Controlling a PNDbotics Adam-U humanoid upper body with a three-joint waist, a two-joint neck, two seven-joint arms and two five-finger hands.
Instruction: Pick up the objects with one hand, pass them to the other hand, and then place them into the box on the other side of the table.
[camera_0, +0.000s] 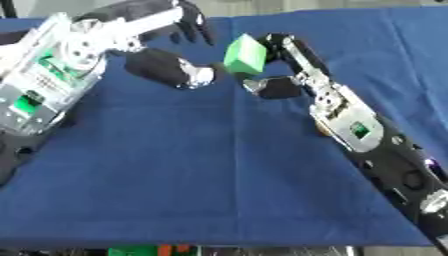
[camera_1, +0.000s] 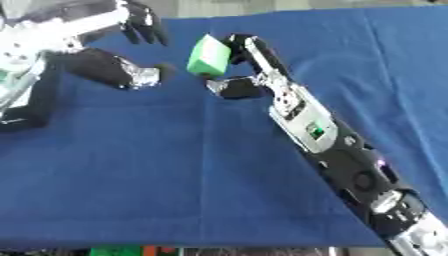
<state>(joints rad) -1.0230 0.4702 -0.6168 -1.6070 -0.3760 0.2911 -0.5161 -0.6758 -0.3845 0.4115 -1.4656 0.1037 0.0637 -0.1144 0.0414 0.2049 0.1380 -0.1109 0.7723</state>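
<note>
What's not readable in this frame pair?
- Box: in neither view, beyond the edges.
- Green block: its far side is hidden by the right hand, so the contact there is unclear.
- Left hand: whether it touches the block; blur, and its fingers lie behind the thumb.
- Items below the table edge: green and orange shapes, cut off by the bottom edge.

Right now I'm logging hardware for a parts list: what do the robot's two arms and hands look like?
Both arms are black with silver metal sections. The left forearm is a bulky silver frame with green patches showing inside; its left hand is black with a silver tip. The slimmer right forearm bears a small green mark; its right hand is black.
</note>
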